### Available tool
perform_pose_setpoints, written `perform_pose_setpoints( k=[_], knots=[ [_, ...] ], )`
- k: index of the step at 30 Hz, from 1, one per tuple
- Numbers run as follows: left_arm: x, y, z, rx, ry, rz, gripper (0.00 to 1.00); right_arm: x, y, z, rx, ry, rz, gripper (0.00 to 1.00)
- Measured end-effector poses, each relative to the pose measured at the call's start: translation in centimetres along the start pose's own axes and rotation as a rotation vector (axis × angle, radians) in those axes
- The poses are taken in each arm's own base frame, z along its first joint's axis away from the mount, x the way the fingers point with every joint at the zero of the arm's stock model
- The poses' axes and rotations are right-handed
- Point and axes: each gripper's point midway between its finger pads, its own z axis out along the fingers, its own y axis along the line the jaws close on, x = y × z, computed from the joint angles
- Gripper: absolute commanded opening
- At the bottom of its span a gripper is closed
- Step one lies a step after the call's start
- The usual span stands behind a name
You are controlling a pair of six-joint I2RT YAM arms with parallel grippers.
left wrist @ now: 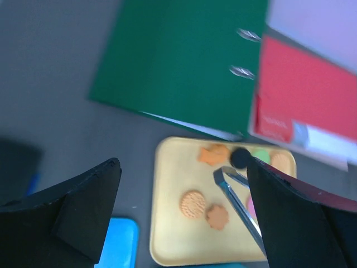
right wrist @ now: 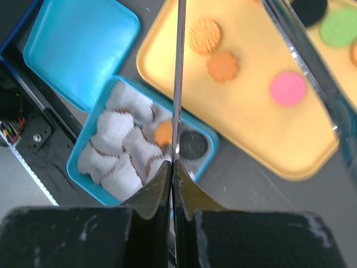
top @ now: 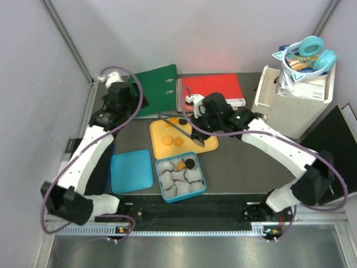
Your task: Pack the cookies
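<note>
Several cookies lie on the yellow tray: round and flower-shaped orange ones, a pink one, a green one and a black one. An orange cookie and a black cookie sit in the blue box among white paper cups. My right gripper is shut on metal tongs, whose arms reach over the tray. My left gripper hangs open and empty above the tray's far left side, by the green binder.
A blue lid lies left of the box. A green binder and a red binder lie behind the tray. A white bin with headphones on top stands at the back right.
</note>
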Motion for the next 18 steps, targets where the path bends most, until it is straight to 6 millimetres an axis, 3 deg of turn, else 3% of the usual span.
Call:
perform_pose_setpoints(
  k=[2,4,7,14,18],
  knots=[
    [-2.1,4.2,-2.2,-0.165,-0.085,-0.117,0.99,-1.8,1.1,2.1,-0.029,0.005,-0.027,0.0],
    [-2.3,5.9,-4.0,-0.245,-0.119,-0.178,0.99,-3.0,2.3,4.0,-0.062,0.012,-0.048,0.0],
    [-0.8,8.3,-5.5,-0.357,-0.122,-0.238,0.99,-4.8,3.8,7.3,-0.112,0.018,-0.071,0.0],
    [3.7,12.4,-6.5,-0.525,-0.042,-0.238,0.99,-5.9,6.2,11.8,-0.169,0.038,-0.101,0.0],
    [3.9,13.3,-7.7,-0.556,-0.058,-0.245,0.99,-6.8,8.2,14.7,-0.208,0.031,-0.125,0.0]
  ],
)
